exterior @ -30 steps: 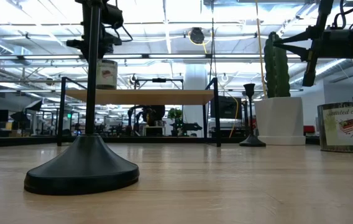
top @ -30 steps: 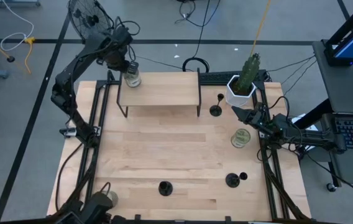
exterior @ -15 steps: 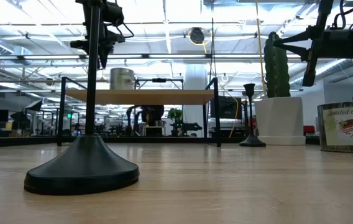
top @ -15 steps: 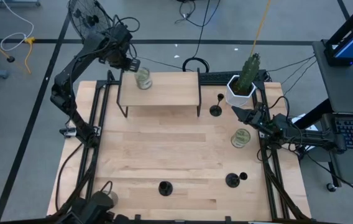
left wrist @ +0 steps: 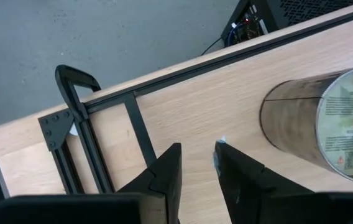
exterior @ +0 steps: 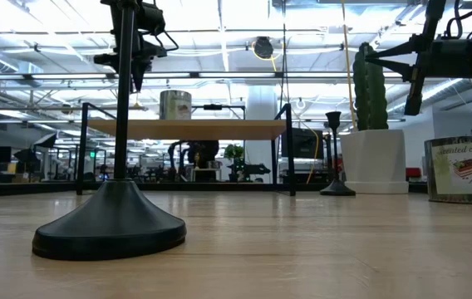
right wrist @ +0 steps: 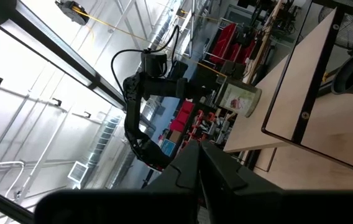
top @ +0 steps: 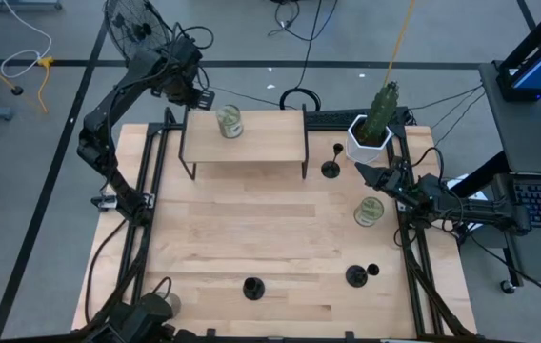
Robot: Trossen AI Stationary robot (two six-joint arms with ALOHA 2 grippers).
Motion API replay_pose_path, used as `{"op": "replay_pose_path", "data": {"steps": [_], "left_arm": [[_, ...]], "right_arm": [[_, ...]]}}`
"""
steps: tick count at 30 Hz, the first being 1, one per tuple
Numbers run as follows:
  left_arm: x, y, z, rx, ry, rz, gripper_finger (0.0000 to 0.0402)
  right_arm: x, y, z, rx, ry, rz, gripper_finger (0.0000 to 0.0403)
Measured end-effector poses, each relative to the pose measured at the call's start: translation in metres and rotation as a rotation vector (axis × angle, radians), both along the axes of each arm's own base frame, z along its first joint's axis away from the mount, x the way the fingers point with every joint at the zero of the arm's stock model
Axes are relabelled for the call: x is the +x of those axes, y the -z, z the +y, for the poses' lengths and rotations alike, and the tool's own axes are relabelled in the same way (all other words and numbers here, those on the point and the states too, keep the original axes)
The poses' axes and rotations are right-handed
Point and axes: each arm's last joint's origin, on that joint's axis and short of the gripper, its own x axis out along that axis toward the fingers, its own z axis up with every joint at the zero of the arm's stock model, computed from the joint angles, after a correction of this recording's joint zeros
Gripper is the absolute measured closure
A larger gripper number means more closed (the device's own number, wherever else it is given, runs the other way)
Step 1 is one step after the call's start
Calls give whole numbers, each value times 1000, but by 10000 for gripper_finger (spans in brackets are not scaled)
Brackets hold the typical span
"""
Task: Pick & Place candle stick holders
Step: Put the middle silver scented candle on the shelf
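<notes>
Left gripper [left wrist: 195, 165]: fingers slightly apart, empty, above the shelf's [top: 251, 143] back-left corner, jar [top: 230, 121] beside it.
Right gripper [top: 363, 172]: clenched, empty, at the table's right edge.
Holders: black discs with thin stems; one [top: 331, 168] near the cactus pot [top: 366, 138], two [top: 252, 287] [top: 355, 275] near the front.
Hidden: front holder's cup cut off in the low view.

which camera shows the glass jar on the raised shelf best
The left wrist view: the jar is large at the frame's right edge, partly cut off, its label visible, just beyond the left gripper. The high view shows it small on the shelf; the low view shows it distant, side-on; the right wrist view shows it far off.
</notes>
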Motion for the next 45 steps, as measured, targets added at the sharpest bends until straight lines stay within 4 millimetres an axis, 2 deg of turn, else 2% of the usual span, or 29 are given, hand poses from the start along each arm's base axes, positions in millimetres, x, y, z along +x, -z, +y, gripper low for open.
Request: {"op": "replay_pose_path", "data": {"steps": [20, 32, 45], "left_arm": [[10, -1, -8, -20, 65, -36, 298], [36, -6, -17, 10, 230, -180, 298], [45, -5, -18, 59, 214, -170, 297]], "right_arm": [[0, 0, 0, 0, 0, -1, 397], [0, 0, 0, 0, 0, 0, 397], [0, 0, 0, 0, 0, 0, 397]]}}
